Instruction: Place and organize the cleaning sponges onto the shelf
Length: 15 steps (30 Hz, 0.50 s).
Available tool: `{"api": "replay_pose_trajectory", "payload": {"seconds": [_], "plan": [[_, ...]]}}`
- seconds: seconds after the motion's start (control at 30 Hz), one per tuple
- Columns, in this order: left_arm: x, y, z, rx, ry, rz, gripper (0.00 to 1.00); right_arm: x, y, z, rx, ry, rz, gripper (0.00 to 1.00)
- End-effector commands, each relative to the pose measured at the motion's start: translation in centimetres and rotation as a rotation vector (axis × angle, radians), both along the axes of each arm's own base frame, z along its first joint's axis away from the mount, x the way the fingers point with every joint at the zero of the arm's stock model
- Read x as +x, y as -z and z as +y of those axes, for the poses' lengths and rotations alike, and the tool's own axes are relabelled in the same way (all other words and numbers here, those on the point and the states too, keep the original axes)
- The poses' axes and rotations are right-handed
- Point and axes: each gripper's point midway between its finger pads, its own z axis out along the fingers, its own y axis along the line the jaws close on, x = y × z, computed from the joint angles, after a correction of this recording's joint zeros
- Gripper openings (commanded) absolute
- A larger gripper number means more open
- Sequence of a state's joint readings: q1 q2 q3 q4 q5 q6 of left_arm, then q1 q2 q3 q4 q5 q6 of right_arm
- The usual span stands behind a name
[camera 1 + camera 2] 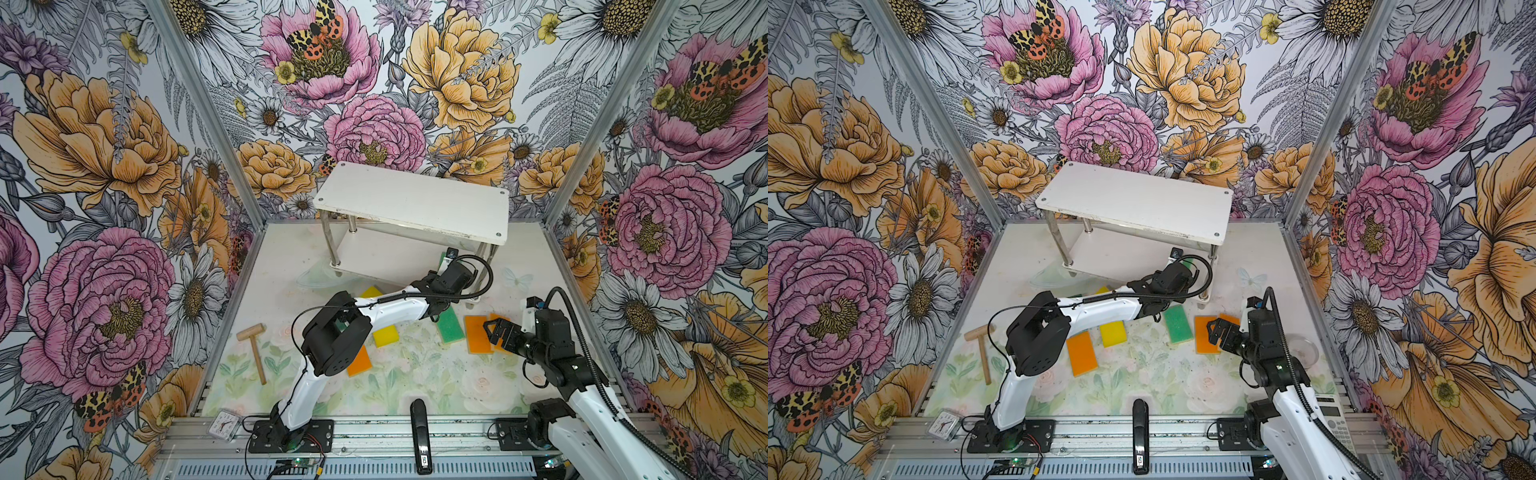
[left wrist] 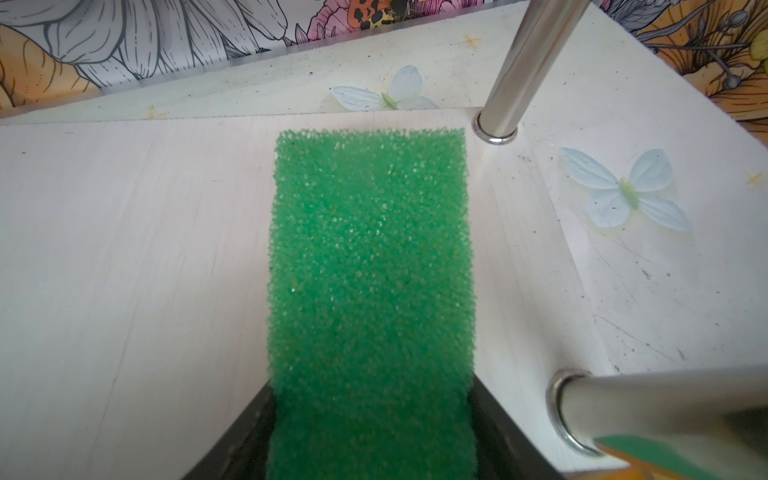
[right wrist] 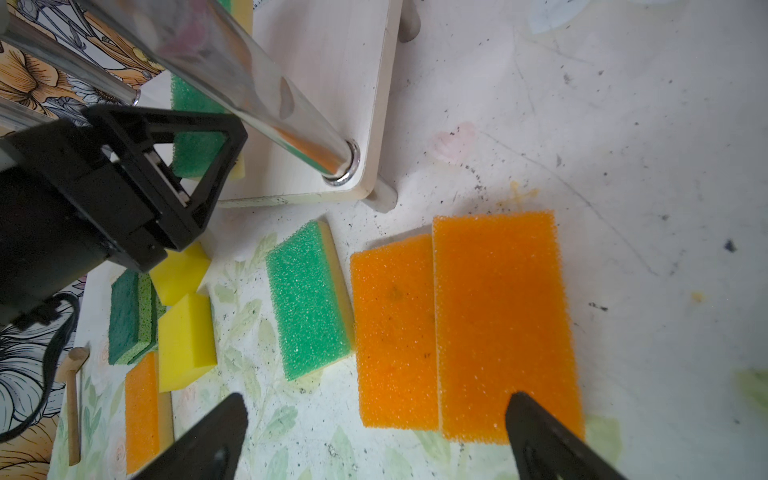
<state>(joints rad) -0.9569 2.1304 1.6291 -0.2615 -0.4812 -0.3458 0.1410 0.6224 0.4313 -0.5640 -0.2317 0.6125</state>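
Observation:
The shelf [image 1: 411,199] [image 1: 1133,195] stands at the back, its top board bare. My left gripper [image 2: 370,399] reaches onto the lower board [image 2: 124,249], shut on a light green sponge [image 2: 370,270] that lies flat beside a chrome post [image 2: 528,70]. My right gripper [image 3: 374,403] [image 1: 496,332] hangs open over two side-by-side orange sponges [image 3: 395,332] [image 3: 503,324]. On the table lie another light green sponge [image 1: 449,328] [image 3: 309,307], two yellow ones [image 1: 385,336] [image 3: 178,270], a dark green one [image 3: 124,316] and a third orange one [image 1: 1081,353].
A wooden mallet [image 1: 253,349] lies at the left of the table. On the front rail are a small clock [image 1: 224,424] and a black stapler [image 1: 420,440]. A clear dish [image 1: 1304,351] and a calculator sit at the right.

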Motion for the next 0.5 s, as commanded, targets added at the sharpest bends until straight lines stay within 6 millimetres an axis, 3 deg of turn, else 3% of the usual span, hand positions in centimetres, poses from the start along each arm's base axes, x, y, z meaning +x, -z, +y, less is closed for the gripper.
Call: {"api": "replay_pose_trajectory", "payload": {"seconds": [0.0,0.47], "plan": [[1.5,-0.9,0.1,0.009,-0.020,-0.037,0.62,0.5,-1.0,0.0,-0.006,0.004,-0.047,0.99],[1.7,1.3,0.5,0.041,-0.063,-0.003,0.63,0.3,-0.8,0.0,-0.004,0.002,-0.047,0.99]]}}
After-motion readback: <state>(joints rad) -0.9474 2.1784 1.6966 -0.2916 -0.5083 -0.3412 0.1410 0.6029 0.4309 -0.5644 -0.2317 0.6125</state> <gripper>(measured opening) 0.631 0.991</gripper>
